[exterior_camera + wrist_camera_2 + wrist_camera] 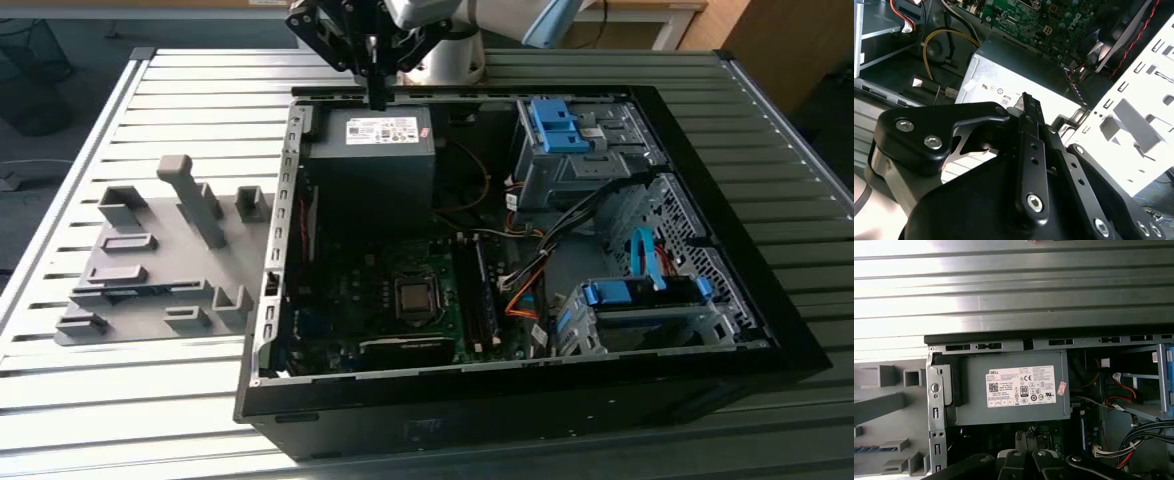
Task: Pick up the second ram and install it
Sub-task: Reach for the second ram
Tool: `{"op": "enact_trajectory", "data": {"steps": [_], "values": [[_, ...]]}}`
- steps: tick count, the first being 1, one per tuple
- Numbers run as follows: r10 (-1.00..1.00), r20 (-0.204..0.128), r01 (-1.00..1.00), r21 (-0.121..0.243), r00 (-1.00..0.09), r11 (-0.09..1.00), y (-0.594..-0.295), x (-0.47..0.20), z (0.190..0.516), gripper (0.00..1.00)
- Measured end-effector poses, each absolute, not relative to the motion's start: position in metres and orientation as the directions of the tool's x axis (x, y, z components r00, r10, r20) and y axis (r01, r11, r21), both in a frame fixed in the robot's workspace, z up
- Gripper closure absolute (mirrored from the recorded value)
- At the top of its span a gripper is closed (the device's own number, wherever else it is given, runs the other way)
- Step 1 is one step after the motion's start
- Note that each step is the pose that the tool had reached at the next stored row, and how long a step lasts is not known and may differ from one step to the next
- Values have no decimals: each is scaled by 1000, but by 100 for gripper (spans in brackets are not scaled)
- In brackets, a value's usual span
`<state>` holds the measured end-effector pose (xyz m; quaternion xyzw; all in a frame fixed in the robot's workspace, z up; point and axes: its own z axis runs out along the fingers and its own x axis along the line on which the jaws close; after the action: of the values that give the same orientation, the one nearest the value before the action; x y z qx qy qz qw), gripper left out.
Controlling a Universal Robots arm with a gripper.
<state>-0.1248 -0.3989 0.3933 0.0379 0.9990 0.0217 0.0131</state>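
1. Apparently the second ram is the thin bluish strip sitting in a low slot of the grey fixture plate, toward that plate's near edge in the exterior view. The plate lies on the slatted table, just beside the open computer case.
2. Judging by its look, the stick is light and stiff but delicate. It is a thin board with small chips and a contact edge, so squeezing it hard or twisting it could do harm.
3. The best hold is probably across its two flat faces near the middle of its length. That hold should sit high on the board, clear of the contact edge.
4. The gripper points straight down over the power supply at the case's far corner, well apart from the ram.
5. Its fingers look pressed together, with nothing visible between them.
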Motion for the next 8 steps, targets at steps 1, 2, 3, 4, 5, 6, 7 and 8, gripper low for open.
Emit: {"op": "enact_trajectory", "data": {"steps": [1,2,3,4,5,6,7,8], "values": [[76,-24,75,44,-997,996,-399,-125,393,89],[76,-24,75,44,-997,996,-399,-125,393,89],[76,-24,75,44,-997,996,-399,-126,393,89],[76,-24,75,44,-997,996,-399,-126,393,89],[76,-24,75,44,-997,996,-399,-126,393,89],[76,-24,75,44,-997,996,-399,-126,393,89],[76,-24,75,44,-997,996,-399,-127,393,89],[76,-24,75,44,-997,996,-399,-127,393,89]]}}
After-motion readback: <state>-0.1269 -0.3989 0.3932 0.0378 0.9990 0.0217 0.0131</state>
